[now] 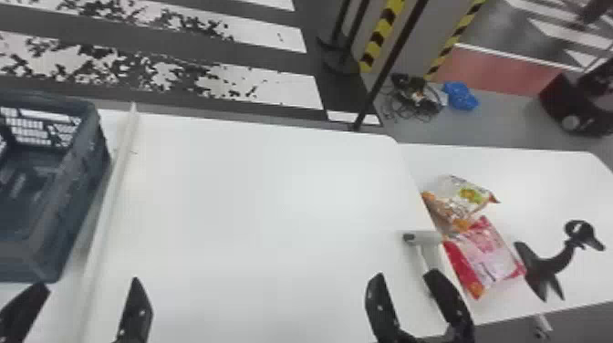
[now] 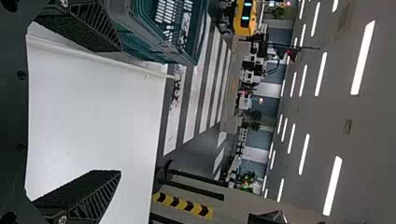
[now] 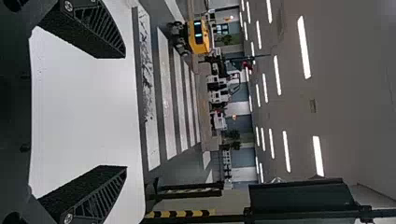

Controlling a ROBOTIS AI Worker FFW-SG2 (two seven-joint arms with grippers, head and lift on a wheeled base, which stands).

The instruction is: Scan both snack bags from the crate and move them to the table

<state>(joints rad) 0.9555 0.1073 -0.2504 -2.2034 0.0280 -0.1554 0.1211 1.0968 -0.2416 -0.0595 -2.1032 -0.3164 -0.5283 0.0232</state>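
Left pincer (image 1: 89, 283): gaping empty, eight o'clock
Right pincer (image 1: 405, 274): gaping empty, five o'clock
Orange bag (image 1: 460, 200): lying on desk (image 1: 542, 182), three o'clock
Red bag (image 1: 488, 255): lying beside, four o'clock
Progress: looking fully moved; scanning unproven

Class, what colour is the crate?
The crate is dark blue-grey in the head view, where it shows best.

A flat, white, round-cornered table (image 1: 255, 196) adjoins a smooth white counter (image 1: 552, 182). Beyond: dark grey floor (image 1: 273, 59) — painted with broad white stripes (image 1: 292, 89). Long, narrow white lights (image 2: 363, 56) line the grey ceiling (image 3: 345, 93).
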